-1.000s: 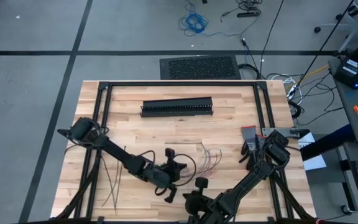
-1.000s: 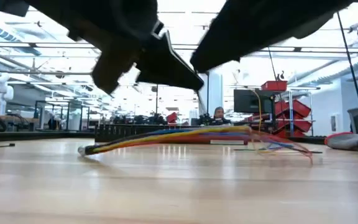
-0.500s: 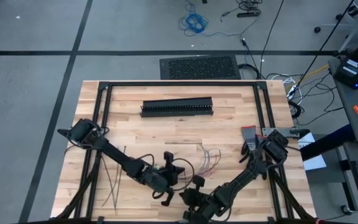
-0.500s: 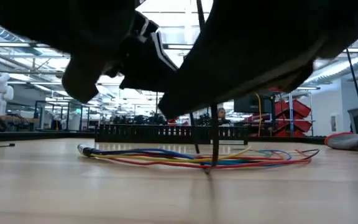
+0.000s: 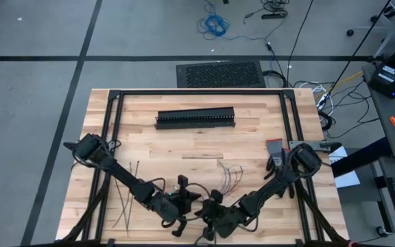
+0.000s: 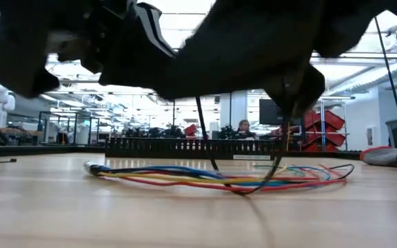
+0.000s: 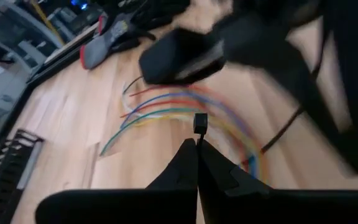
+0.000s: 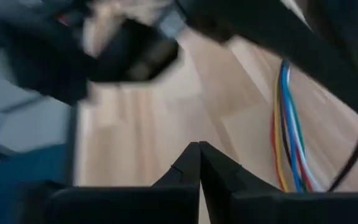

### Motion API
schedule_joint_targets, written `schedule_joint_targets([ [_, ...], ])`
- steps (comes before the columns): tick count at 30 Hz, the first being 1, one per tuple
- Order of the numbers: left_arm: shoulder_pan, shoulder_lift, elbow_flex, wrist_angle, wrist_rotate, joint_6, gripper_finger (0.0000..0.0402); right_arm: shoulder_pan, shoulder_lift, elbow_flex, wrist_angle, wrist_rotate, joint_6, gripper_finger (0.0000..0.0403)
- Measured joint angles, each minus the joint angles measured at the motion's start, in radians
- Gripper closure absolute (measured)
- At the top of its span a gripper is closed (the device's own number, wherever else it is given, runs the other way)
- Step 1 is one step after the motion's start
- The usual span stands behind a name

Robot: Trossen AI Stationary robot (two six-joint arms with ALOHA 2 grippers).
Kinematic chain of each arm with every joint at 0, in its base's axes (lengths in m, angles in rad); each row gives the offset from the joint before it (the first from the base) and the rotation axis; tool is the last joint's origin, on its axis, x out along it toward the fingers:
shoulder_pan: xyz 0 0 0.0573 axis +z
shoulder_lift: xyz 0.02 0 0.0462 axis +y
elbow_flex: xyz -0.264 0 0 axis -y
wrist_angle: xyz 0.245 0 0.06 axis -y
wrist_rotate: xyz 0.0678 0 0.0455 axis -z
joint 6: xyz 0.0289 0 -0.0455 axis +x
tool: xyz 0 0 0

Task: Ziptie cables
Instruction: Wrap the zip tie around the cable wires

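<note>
The pale butcher-block wooden desk [image 5: 156, 140] inside its black metal frame carries everything, and the two dark arms reach in from its left and right sides to meet close to the middle of its near edge. A long black slotted plastic duct [image 5: 195, 118] lies parallel to the far edge, well apart from both arms. The loose bundle of thin red, blue, yellow and white cables [image 6: 212, 177] lies flat on the desk between the duct and the near edge, a little right of centre, its splayed ends toward the right side. The left tool [image 5: 182, 206] and the right tool [image 5: 211, 209] sit just beside each other, nearer the near edge than the cables; both have their fingers pressed together, as each wrist view shows with the two dark tips meeting in a closed point. Several thin straight dark zipties [image 5: 125, 199] lie fanned near the near-left corner, beside the left arm. The high view shows those spare strips and the duct's full length. The low view shows a thin dark ziptie strand [image 6: 253, 182] hanging from the arms overhead and curving down across the cables; whether either tool pinches it cannot be told. The left wrist view shows a small black block [image 7: 199, 122] just ahead of its closed tips, above the cables.
</note>
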Motion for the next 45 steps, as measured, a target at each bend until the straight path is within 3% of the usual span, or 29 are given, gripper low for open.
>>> schedule_joint_targets([
  [7,0.002,0.0,0.0,0.005,-0.039,0.013,0.0402,-0.015,-0.057,-0.187,0.263,-0.081,-0.006,0.0403],
  [13,0.004,0.0,0.0,0.013,-0.041,0.023,0.0402,-0.023,-0.057,-0.247,0.3,-0.076,-0.06,0.0399],
  [17,0.009,0.001,0.0,0.014,-0.041,0.025,0.0402,-0.019,-0.057,-0.247,0.388,-0.076,-0.174,0.0364],
  [21,0.027,0.001,0.0,0.006,-0.04,0.005,0.0402,-0.008,-0.078,-0.247,0.469,-0.08,-0.289,0.0297],
  [25,0.04,0.001,0.0,0.003,-0.026,-0.001,0.0402,0.009,-0.145,-0.247,0.451,-0.072,-0.33,0.0234],
  [29,0.054,0.015,0.0,0.005,0.004,-0.029,0.0402,0.046,-0.231,-0.247,0.361,-0.058,-0.364,0.0202],
  [36,0.06,0.077,0.001,0.091,0.052,-0.08,0.0402,0.173,-0.313,-0.247,-0.047,0.067,-0.049,0.0219],
  [45,0.052,0.094,0.008,0.178,0.057,-0.113,0.0402,0.326,-0.157,-0.219,-0.015,0.139,0.104,0.0241],
])
